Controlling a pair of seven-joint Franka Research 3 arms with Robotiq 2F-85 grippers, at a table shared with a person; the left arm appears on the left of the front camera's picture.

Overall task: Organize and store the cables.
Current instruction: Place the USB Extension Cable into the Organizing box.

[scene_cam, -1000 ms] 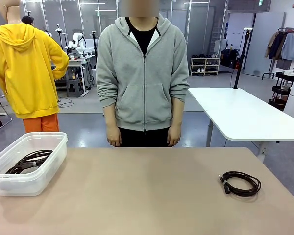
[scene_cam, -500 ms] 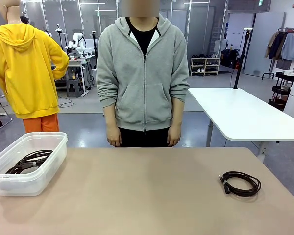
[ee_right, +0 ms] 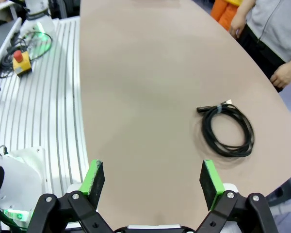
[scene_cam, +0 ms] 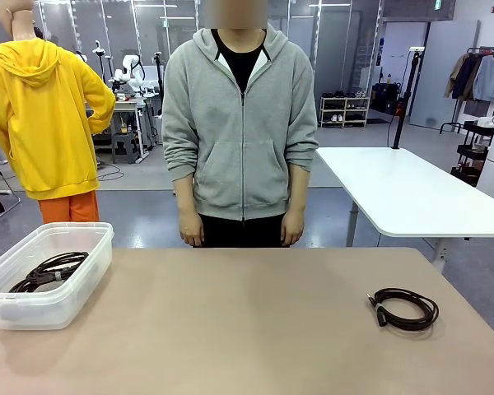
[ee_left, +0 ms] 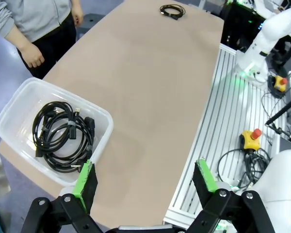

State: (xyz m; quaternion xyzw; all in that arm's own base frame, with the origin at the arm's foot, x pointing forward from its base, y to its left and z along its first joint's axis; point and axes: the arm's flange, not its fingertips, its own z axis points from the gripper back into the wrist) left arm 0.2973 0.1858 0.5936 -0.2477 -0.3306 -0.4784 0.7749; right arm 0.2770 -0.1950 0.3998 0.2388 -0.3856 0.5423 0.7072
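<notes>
The left gripper (ee_left: 145, 182) stands with its jaws spread wide and nothing between them, its green pads (ee_left: 85, 180) hanging above the table's near edge on the robot's side. Just beyond its left finger sits a clear plastic bin (ee_left: 103, 132) at the table's left end, close to the far-left corner. Inside the bin lies a bundle of coiled black cables (ee_left: 62, 136), several loops piled on one another, with plug ends showing among them. In the front view the same bin (scene_cam: 76, 284) rests by the left edge with the coils (scene_cam: 49, 270) dark against its floor.

The right gripper (ee_right: 153, 180) is likewise spread wide and empty, held above the near edge of the tan table (ee_right: 150, 87). Ahead of it and toward the table's right end lies a single coiled cable (ee_right: 228, 130), a flat black loop with its plug end sticking out of the coil. In the front view this loose cable (scene_cam: 404, 309) lies flat on the tabletop near the right edge, well apart from the bin, with bare table between the two.

A person in a grey zip hoodie (scene_cam: 240, 123) stands at the far edge, near its middle, arms down and both hands (scene_cam: 191, 237) hanging at the sides, off the table.
</notes>
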